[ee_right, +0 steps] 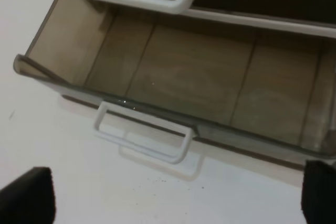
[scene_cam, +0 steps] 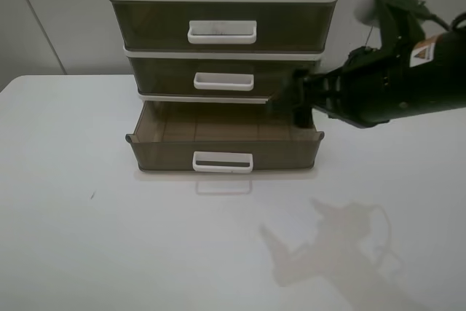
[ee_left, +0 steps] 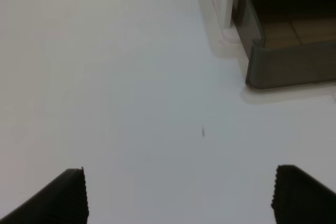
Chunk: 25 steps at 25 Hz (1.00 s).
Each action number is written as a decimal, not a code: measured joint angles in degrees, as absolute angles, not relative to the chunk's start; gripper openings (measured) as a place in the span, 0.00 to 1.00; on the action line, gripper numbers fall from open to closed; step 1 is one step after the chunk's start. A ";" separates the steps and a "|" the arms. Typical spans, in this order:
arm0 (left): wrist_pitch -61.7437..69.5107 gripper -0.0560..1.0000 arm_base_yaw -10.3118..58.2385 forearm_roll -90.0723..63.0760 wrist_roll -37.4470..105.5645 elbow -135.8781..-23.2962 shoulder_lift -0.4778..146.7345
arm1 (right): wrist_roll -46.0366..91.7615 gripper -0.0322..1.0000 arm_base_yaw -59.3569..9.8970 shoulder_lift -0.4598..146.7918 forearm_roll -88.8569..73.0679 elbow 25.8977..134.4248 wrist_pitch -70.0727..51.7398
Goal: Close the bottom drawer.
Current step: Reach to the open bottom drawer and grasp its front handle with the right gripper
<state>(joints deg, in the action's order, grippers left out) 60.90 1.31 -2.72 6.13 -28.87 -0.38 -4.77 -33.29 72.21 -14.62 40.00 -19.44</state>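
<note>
one drawer to shut and not yet pushed, i reckon: the bottom drawer (scene_cam: 222, 152) stands pulled out just below my right gripper (scene_cam: 290, 107), fingers spread and empty, as is my left gripper (ee_left: 178, 195), so next i drop before its front and press inward.

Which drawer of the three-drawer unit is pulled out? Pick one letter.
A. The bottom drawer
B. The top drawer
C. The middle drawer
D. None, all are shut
A: the bottom drawer stands forward of the unit with its floor exposed, while the middle drawer and the top drawer sit flush.
</note>
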 joint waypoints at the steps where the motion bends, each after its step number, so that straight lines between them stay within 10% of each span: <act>1: 60.90 0.73 1.31 -2.72 6.13 -28.87 -0.38 | -4.77 0.83 -34.74 73.98 -14.26 40.00 -18.23; 9: 60.90 0.73 1.31 -2.72 6.13 -28.87 -0.38 | -4.77 0.77 -42.13 88.66 -12.04 40.01 -6.40; 18: 60.90 0.73 1.31 -2.72 6.13 -28.87 -0.38 | -4.77 0.12 -43.70 96.35 -15.10 40.06 4.08; 25: 60.90 0.73 1.31 -2.72 6.13 -28.87 -0.38 | -4.77 0.05 -43.77 100.64 -15.29 40.07 13.18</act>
